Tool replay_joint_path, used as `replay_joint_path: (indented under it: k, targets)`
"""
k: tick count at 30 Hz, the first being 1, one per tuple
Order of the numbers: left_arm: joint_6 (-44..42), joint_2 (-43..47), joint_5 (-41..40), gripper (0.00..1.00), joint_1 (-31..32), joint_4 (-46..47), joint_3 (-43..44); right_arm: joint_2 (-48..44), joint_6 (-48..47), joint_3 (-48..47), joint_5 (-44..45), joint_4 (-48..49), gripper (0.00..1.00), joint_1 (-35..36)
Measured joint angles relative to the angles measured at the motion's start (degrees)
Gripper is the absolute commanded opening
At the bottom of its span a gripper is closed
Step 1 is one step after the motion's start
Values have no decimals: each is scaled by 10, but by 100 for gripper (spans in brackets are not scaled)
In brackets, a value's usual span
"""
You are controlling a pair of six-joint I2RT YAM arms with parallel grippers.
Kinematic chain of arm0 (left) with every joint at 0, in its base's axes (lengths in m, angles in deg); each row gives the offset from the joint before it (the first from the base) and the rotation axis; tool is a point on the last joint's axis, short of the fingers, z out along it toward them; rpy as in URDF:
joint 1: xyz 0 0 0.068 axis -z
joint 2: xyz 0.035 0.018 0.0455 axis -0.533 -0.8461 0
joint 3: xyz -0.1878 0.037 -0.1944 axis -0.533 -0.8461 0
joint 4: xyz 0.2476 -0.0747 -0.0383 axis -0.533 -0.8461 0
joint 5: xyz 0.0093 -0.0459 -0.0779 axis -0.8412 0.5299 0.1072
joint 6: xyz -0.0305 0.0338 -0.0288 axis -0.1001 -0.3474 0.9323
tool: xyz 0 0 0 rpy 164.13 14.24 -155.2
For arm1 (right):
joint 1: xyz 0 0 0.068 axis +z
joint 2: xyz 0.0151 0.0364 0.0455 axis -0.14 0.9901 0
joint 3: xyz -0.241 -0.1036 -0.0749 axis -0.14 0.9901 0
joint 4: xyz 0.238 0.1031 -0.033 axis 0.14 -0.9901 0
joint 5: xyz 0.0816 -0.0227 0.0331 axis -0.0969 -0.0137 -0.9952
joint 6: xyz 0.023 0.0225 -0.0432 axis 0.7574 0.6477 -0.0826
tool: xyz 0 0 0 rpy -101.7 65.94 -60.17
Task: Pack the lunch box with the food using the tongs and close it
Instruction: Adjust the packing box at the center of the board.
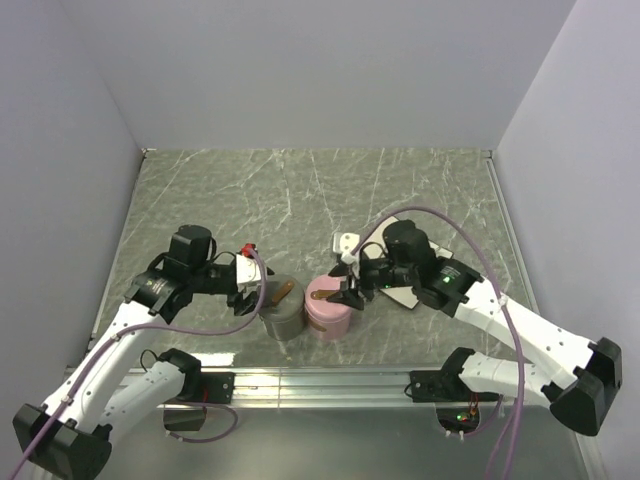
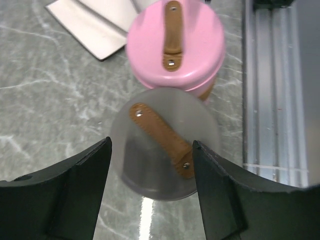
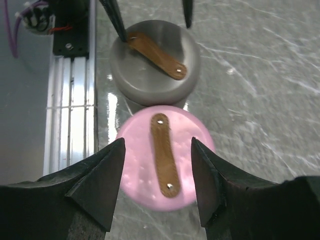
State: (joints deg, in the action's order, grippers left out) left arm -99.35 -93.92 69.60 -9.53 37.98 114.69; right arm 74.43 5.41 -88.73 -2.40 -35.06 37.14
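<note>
As viewed from overhead, sitting close to the near rail, side by side: a round grey container [image 1: 283,312] to the left and a round pink container [image 1: 327,308] to the right, just beside each other; cannot tell whether touching. Both closed with smooth, slightly domed lids in matching colours. Across each lid, a brown leather strap [image 3: 163,154] fixed by a rivet at either end; running diagonally on the grey, straight down the middle on the pink. Contents hidden.

Hovering over the grey lid with the left gripper [image 2: 151,145], fingers spread to either side of the strap, pinching nothing. Likewise over the pink lid with the right gripper [image 3: 158,142]: black fingers held apart, clasping nothing.

Underneath, a grey-green marble-patterned table [image 1: 300,190] with white veins, glossy enough to catch highlights. Along the near edge, a ribbed aluminium rail [image 1: 330,375] carrying the arm bases. Behind the pink container, part of a white plate [image 1: 408,297] under the right arm. Around three sides, plain white walls [image 1: 300,70]. Trailing from both wrists, purple cables [image 1: 430,209].
</note>
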Motion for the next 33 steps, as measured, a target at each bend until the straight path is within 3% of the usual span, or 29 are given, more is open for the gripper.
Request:
replay_joint_path:
  k: [8,28,33]
  targets:
    - [5,-4,3,70,45,1,-4,33,-23,0,14,7,63,64]
    - [37,-21,-52,69,96,16,-27,31,-39,63,29,51,62,68]
    - [40,-29,-54,78,99,18,-25,26,-37,69,30,58,62,68]
